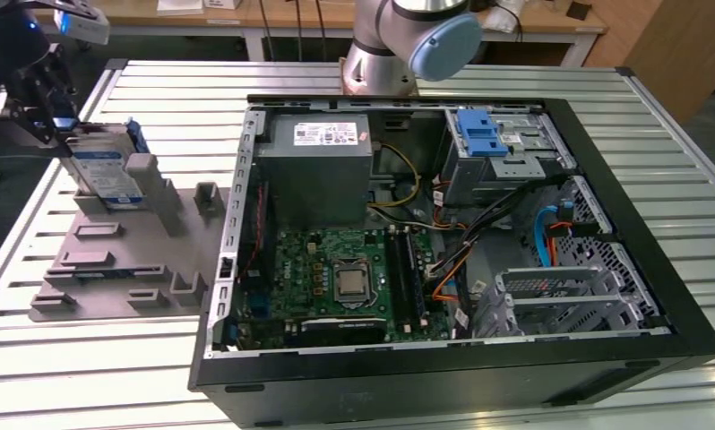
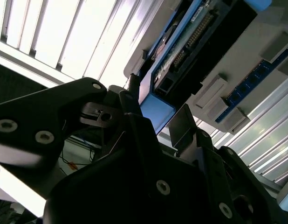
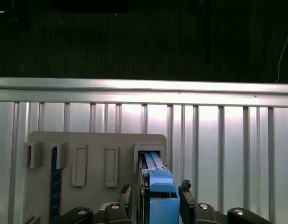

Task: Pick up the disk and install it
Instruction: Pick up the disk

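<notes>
The gripper (image 3: 157, 196) was right down on the disk (image 1: 104, 175), set over its blue-framed upper edge in the first wrist view. Clamped or loose, though? These angles did not show it. In the exterior view it sat high at the exterior view's left, black against the table (image 1: 71, 385), hard up against the disk's top.

And the disk? It stood on edge, label facing the camera, bedded in a slot of the grey fixture (image 1: 107, 260), at the upper-left part of that plate in the frame. Its lower edge was down between the slot walls, so by the look of it nothing was lifted. This was the pick-up step, right at the grasp, with the install not begun.

Across the middle and the exterior view's right lay the open case (image 1: 683, 296), motherboard (image 1: 333, 278) showing. In its upper right part was the drive cage (image 1: 519, 148) with a blue bracket (image 1: 482, 134) on it, well apart from the disk. The arm (image 1: 400, 36) rose behind the case at top centre.

On this showing, the next move called for a sure hold on the frame's two sides and a pull straight along the slot. The walls hugged the disk closely, and any tilt could jam it.
</notes>
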`<state>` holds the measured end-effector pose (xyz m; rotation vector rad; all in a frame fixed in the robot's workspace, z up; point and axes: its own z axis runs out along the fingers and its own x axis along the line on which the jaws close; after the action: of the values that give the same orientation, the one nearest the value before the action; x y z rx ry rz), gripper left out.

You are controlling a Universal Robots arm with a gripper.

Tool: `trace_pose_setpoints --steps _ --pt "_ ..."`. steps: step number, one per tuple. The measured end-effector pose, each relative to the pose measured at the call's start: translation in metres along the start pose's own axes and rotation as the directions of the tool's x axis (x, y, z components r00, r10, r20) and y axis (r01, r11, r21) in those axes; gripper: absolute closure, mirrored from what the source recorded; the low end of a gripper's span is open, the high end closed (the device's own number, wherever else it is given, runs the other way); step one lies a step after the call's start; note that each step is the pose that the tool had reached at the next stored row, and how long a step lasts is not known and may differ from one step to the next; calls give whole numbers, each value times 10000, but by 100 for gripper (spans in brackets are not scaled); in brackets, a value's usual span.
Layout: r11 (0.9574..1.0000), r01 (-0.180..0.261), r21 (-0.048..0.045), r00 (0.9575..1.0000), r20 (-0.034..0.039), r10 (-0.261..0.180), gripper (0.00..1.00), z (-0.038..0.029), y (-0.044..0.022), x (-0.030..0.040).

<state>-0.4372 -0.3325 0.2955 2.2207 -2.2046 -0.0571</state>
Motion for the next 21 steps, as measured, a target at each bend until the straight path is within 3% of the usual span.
trace_pose_setpoints --steps 10,21 --pt "10000 1 11 10000 0 -1 48 27 0 -2" --pt "10000 2 99 10000 0 -2 48 59 1 -2"
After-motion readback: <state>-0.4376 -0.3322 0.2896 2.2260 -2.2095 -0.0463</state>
